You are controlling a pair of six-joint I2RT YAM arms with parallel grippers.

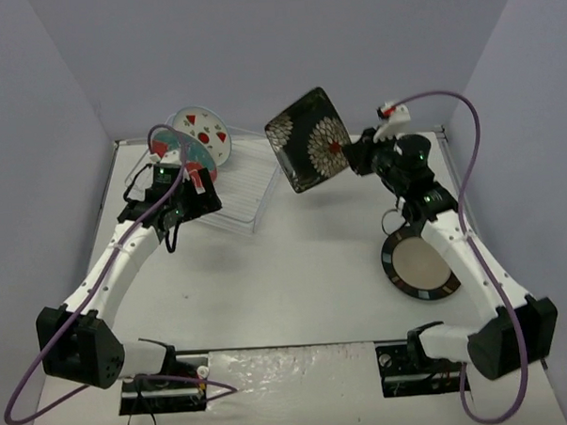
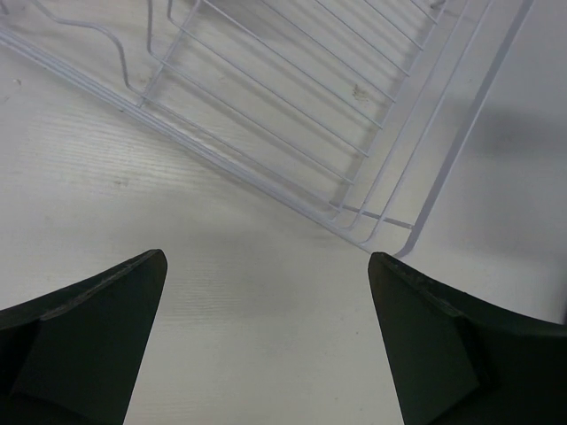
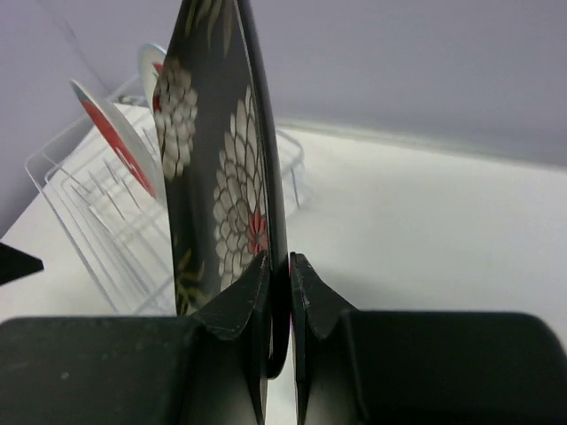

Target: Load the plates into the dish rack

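Observation:
My right gripper (image 1: 353, 155) (image 3: 279, 266) is shut on the rim of the black square floral plate (image 1: 309, 139) (image 3: 221, 177), holding it on edge in the air just right of the dish rack (image 1: 245, 191) (image 3: 97, 212). The white plate with red fruit marks (image 1: 202, 131) (image 3: 152, 66) and the red plate (image 1: 189, 158) (image 3: 115, 137) stand upright in the rack. A dark-rimmed round plate with a beige centre (image 1: 419, 266) lies flat on the table under the right arm. My left gripper (image 1: 194, 205) (image 2: 266, 274) is open and holds nothing, above bare table by the rack's wire edge (image 2: 292, 106).
Grey walls enclose the white table (image 1: 296, 278) on three sides. Purple cables loop off both arms. The left arm reaches along the rack's left side, close to the red plate.

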